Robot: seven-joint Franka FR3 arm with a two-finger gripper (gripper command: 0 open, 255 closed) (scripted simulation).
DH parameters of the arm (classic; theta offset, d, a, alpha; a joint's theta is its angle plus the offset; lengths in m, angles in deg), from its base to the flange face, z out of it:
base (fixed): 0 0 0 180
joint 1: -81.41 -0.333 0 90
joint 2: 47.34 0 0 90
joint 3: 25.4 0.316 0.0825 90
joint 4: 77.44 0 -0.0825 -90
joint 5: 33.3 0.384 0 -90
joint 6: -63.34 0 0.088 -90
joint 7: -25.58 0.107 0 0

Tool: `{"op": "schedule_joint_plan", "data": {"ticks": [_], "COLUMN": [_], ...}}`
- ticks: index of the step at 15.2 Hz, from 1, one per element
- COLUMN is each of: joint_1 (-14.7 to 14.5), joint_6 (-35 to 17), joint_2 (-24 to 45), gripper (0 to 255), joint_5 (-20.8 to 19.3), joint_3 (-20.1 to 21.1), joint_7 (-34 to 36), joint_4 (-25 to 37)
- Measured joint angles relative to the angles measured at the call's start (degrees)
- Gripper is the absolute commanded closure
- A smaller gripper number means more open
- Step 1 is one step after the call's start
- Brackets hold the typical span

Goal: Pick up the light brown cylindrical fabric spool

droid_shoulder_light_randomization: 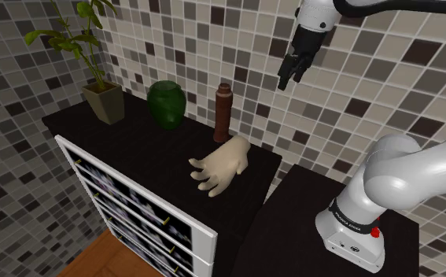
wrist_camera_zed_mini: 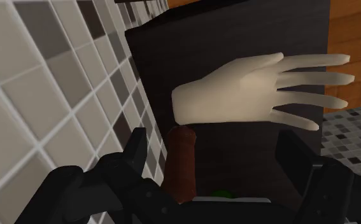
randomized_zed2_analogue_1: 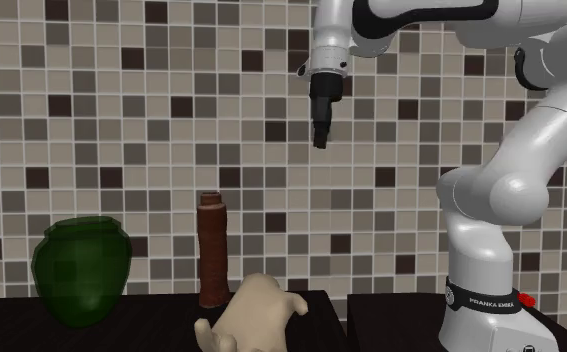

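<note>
The spool is a tall reddish-brown cylinder. It stands upright near the tiled wall at the back of the dark cabinet top. The second exterior view has the spool rising behind a cream hand model. My gripper hangs high above the cabinet, up and towards the shoulder view's right of the spool, well apart from it. In the second exterior view the gripper points down in front of the wall tiles. In the wrist view the gripper is open, and the spool shows far below between the fingers, nearer the left one.
A cream hand model lies flat in front of the spool. A green vase and a potted plant stand further along the wall. Black-and-grey patterned drawer fronts face the wooden floor. My stand adjoins the cabinet.
</note>
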Motion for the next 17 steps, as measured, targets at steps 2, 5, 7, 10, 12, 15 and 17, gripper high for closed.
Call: {"op": "schedule_joint_plan", "data": {"ticks": [2, 5, 7, 10, 12, 15, 17], "joint_1": [-0.09, -0.60, -0.91, -1.32, -1.58, -2.00, -2.13], "joint_6": [-0.79, -3.69, -5.80, -9.70, -11.21, -13.97, -15.49], "joint_2": [1.10, 6.13, 10.24, 17.69, 21.88, 28.51, 33.33], "gripper": [0, 0, 0, 0, 0, 0, 0], "joint_5": [-0.29, -1.68, -2.76, -4.19, -4.96, -5.92, -6.41], "joint_3": [-0.21, -1.11, -1.92, -3.23, -3.85, -4.47, -4.91], "joint_7": [-0.58, -3.52, -5.96, -9.74, -12.18, -15.44, -17.82], "joint_4": [0.22, 1.85, 3.57, 6.72, 9.24, 12.77, 15.99]}}
